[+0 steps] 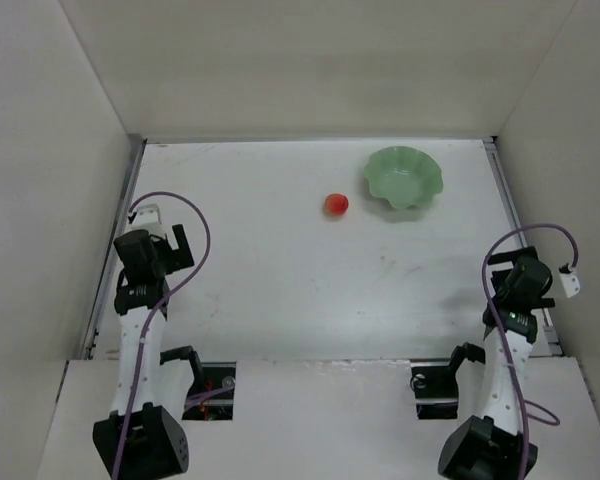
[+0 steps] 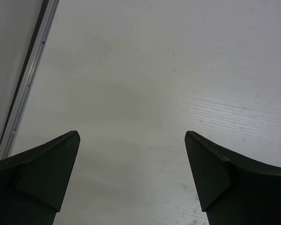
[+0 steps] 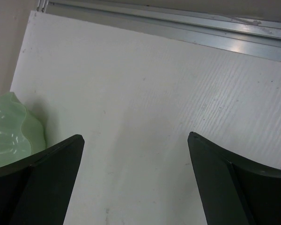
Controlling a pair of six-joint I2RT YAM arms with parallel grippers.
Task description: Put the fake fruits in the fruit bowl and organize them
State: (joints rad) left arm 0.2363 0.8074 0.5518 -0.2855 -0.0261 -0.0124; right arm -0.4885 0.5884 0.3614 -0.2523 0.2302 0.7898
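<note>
Both my left gripper (image 2: 131, 137) and right gripper (image 3: 136, 137) have jaws wide apart, empty. Red-orange fake fruit (image 1: 336, 204) sits on the table (image 1: 270, 280) near its far edge, just beside the mint fruit bowl (image 1: 403, 178), outside it.

The fruit (image 1: 336, 204) came up a glossy red-orange, plain all over. The bowl (image 1: 403, 180) was pale mint green with no print, one even shade from rim to middle. In the right wrist view that green showed just left of the right fingers (image 3: 42, 183), which were matte black. The left fingers (image 2: 37, 180) were the same flat black. Between and ahead of both pairs, the table (image 1: 280, 270) was white, with a faint fine ribbed grain and a few small grey specks. Beyond the right fingers ran a silvery rail (image 3: 178, 21). The cables (image 1: 207, 238) were purple and the arm links (image 1: 128, 370) white.
</note>
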